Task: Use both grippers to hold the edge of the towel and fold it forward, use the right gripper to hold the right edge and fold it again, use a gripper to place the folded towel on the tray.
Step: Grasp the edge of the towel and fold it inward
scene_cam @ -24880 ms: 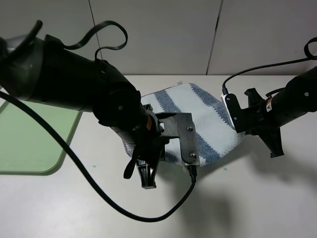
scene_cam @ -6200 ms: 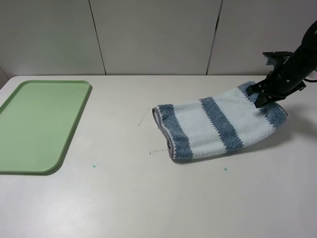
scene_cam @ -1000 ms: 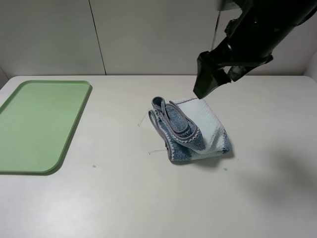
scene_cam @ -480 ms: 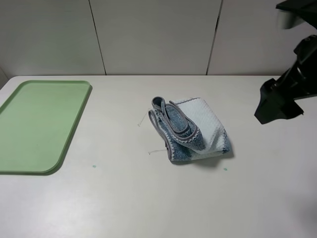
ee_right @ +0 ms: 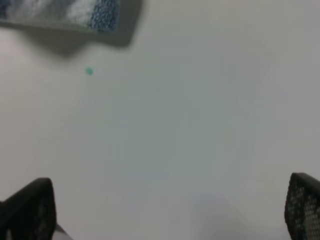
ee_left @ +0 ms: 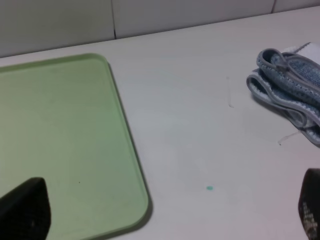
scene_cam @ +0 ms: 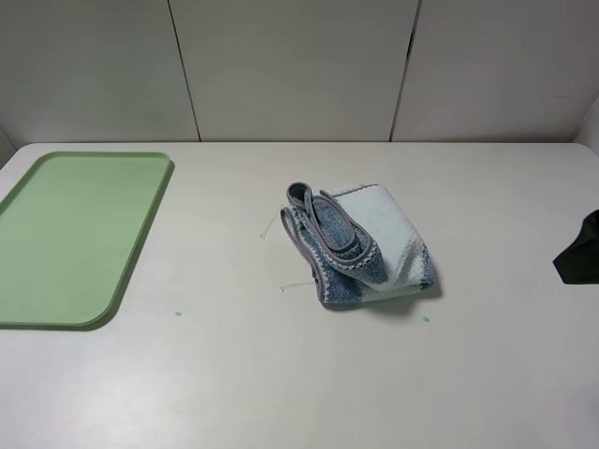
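Note:
The towel lies folded in a bunched blue and whitish bundle at the middle of the table, its grey hem curling on the left side. The light-green tray lies empty at the far left. Only a black piece of my right arm shows, at the right edge. In the right wrist view my right gripper is open over bare table, with a towel corner apart from it. In the left wrist view my left gripper is open and empty, between the tray and the towel.
Small green specks mark the table near the tray and by the towel. Thin loose threads lie left of the towel. A panelled wall stands behind the table's far edge.
My right arm has pulled away from above the towel, out to the right edge of the high view. The towel, spread out wider earlier, now lies folded and still.

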`<state>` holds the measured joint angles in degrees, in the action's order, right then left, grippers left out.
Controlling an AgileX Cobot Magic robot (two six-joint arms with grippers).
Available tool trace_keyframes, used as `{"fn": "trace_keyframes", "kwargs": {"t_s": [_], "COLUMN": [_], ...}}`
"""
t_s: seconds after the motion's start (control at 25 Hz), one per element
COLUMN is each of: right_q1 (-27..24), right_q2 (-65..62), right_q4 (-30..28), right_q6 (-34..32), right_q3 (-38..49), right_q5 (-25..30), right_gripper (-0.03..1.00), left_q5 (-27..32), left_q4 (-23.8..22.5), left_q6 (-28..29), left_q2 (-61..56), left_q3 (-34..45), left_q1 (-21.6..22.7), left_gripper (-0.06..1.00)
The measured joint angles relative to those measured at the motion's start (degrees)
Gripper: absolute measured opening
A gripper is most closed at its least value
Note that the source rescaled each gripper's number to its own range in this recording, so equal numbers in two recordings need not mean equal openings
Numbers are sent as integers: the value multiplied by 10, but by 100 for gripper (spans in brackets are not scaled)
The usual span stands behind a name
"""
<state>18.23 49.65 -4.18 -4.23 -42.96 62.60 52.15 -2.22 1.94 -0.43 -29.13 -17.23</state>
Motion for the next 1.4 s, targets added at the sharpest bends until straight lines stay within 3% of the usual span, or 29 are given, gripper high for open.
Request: {"fn": "trace_keyframes", "kwargs": {"t_s": [0.44, 0.68, 1.16, 1.4], "right_q1": [-141, -146, -146, -146], "right_q2": [-198, -294, -486, -500], "right_q4": [42, 42, 46, 55], "right_q6": [50, 66, 87, 101], "right_q3": [99, 128, 144, 144], "right_q5": [-43, -67, -46, -44], "right_gripper": [100, 100, 100, 100], "left_q5": [0, 0, 0, 0], "left_q4": [0, 0, 0, 0], "left_q6": [0, 0, 0, 0], "left_q2": [0, 0, 0, 0], "left_q3": [0, 0, 0, 0], "left_q1": [0, 0, 0, 0], "left_gripper": [100, 100, 100, 100]}}
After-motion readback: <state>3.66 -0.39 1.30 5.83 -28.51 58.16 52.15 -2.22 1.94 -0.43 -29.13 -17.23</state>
